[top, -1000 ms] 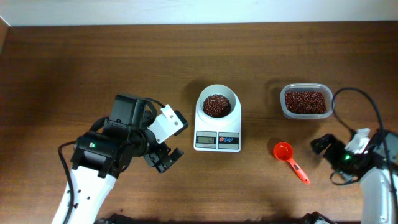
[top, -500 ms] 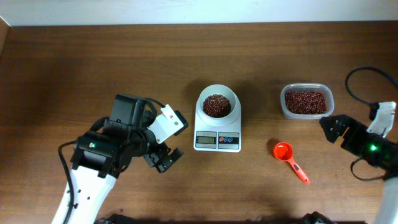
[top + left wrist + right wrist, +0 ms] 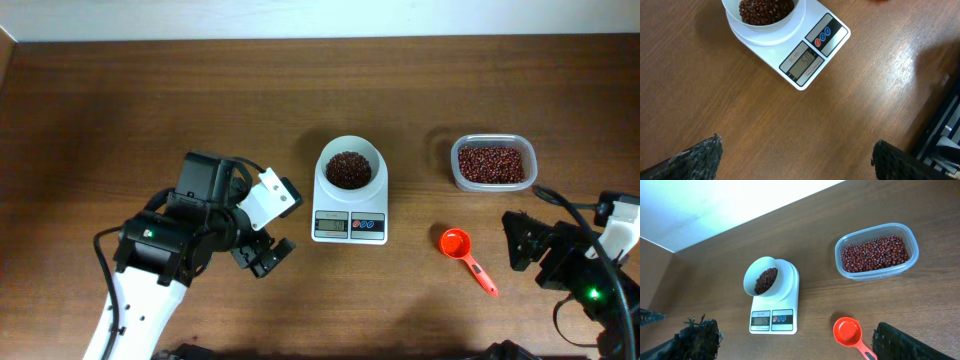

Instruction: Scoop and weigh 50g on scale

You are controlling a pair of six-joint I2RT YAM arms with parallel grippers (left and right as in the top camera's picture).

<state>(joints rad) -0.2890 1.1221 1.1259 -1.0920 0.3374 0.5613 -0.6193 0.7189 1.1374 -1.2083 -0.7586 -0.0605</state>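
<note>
The white scale (image 3: 350, 226) stands mid-table, its round bowl (image 3: 350, 160) holding a heap of dark red-brown beans (image 3: 347, 168). In the left wrist view the scale (image 3: 812, 55) shows at the top and its display appears to read 50. My left gripper (image 3: 262, 254) is open over bare wood, left of the scale, with nothing between its fingers (image 3: 700, 157). The right gripper (image 3: 518, 242) is also open and empty, just right of the orange-red scoop (image 3: 457, 243). That scoop (image 3: 847, 331) lies empty on the table.
A clear plastic tub (image 3: 492, 163) full of the same beans sits at the back right, behind the scoop. The pale wall runs along the table's far edge (image 3: 320, 40). Black cables (image 3: 590, 175) loop above the right arm.
The right arm rose and is now high above the table, just right of the scoop. The left arm, scale and scoop have not moved.
</note>
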